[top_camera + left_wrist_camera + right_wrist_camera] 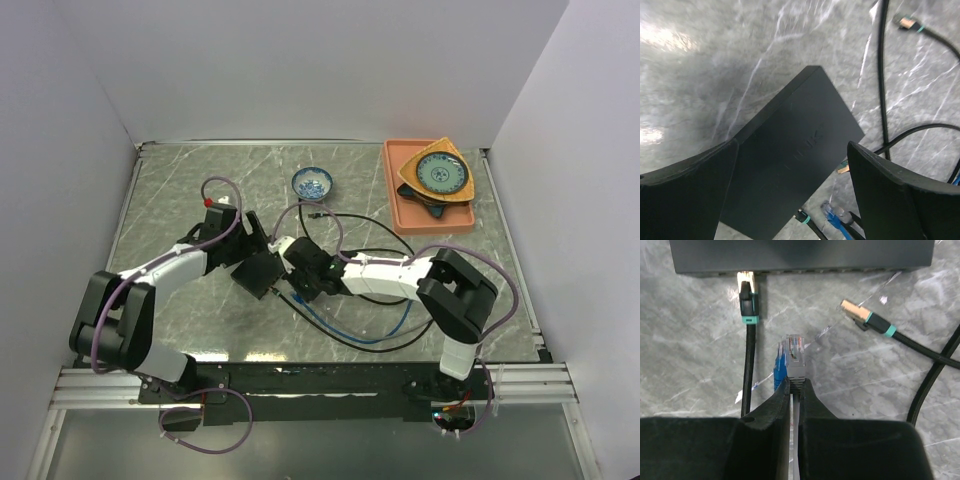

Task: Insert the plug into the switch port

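The right gripper (795, 383) is pinching a grey plug (795, 357) tight, aiming it at the switch (800, 255), a flat matte-black box lying mid table (180, 180). The left gripper (792, 145) is straddling it, jaws spread wide; whether they are gripping is unclear.

Grey marbled bench (180, 180). Small blue-patterned bowl (312, 183) sat near the back, left of an orange tray (393, 205) at the back right. The tray held stacked plates: a teal round plate (443, 174) on a yellow triangular plate (412, 172), with a dark plate (425, 207) underneath. A loose black cable (920, 347) with a gold plug tip (852, 311) and teal boot lay on the bench. A blue cable (350, 330) looped near the front.
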Tool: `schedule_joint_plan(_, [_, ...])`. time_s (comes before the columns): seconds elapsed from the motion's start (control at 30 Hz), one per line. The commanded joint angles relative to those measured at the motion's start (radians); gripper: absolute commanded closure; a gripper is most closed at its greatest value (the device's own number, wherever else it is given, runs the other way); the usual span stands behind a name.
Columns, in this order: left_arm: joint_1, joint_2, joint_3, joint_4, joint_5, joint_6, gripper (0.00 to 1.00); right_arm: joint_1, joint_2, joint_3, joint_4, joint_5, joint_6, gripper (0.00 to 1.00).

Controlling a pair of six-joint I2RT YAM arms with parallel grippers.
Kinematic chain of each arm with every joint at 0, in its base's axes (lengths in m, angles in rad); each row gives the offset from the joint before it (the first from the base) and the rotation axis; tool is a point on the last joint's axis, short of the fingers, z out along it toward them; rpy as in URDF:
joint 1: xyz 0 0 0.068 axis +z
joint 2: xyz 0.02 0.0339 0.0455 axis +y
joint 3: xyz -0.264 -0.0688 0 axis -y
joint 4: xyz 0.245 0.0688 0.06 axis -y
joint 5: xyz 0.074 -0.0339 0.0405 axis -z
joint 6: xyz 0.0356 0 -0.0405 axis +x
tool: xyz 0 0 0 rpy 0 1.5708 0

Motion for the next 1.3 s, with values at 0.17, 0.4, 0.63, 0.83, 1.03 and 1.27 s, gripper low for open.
schedule_joint_plan(0.17, [0.002, 0.066, 0.01, 0.075, 0.066, 0.009, 0.04, 0.005, 0.068, 0.114, -0.032, 0.053, -0.02, 1.0])
schedule_joint_plan(0.4, [0.002, 0.054, 0.005, 0.078, 0.073, 0.02, 0.02, 0.003, 0.123, 0.168, -0.049, 0.073, -0.023, 1.0])
schedule_joint_plan(0.63, [0.002, 0.069, 0.007, 0.084, 0.087, 0.023, 0.01, 0.003, 0.166, 0.215, -0.062, 0.069, -0.023, 1.0])
schedule_joint_plan(0.83, [0.003, 0.074, 0.001, 0.093, 0.087, 0.015, 0.01, 0.005, 0.177, 0.221, -0.065, 0.059, -0.022, 1.0])
schedule_joint_plan(1.03, [0.016, 0.066, -0.022, 0.139, 0.122, -0.017, 0.02, 0.005, 0.186, 0.229, -0.078, 0.035, -0.017, 1.0])
schedule_joint_plan(1.27, [0.056, 0.054, -0.053, 0.187, 0.188, -0.032, 0.03, 0.005, 0.193, 0.235, -0.09, 0.018, -0.019, 1.0])
